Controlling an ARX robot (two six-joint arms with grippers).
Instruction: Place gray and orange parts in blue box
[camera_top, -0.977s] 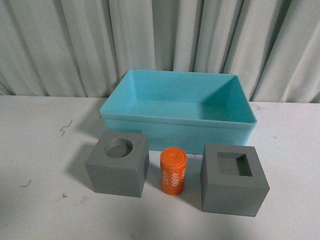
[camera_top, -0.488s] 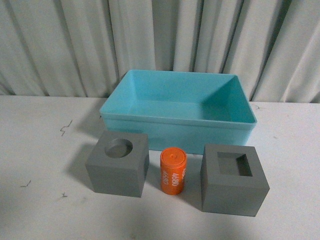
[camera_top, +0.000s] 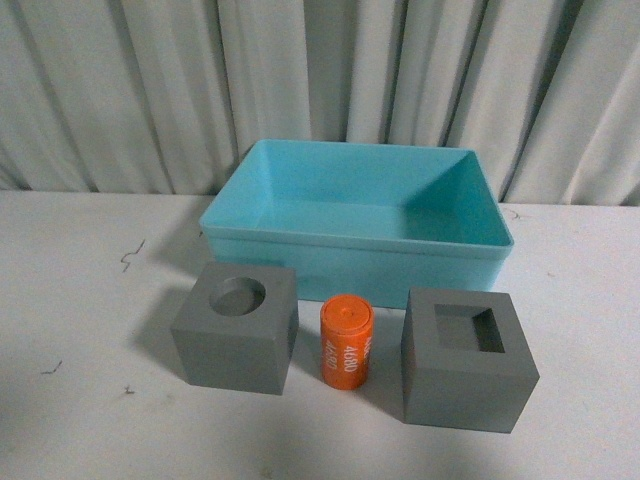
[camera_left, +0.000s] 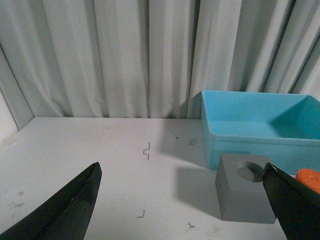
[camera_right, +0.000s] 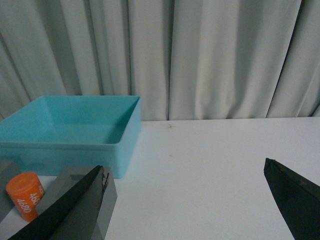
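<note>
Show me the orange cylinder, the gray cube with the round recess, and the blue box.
orange cylinder (camera_top: 345, 358), front view, on its printed side.
gray cube with the round recess (camera_top: 228, 358), front view, on its front face.
blue box (camera_top: 360, 272), front view, on its near outer wall.

Matte gray cubes (camera_top: 236, 328), smooth plastic box (camera_top: 355, 250)

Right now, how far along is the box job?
Done: nothing; the blue box is empty. In hand: nothing; left claw and right claw are open, holding nothing. Left: round-hole gray cube, orange cylinder and square-hole gray cube, all standing on the table before the box.
</note>
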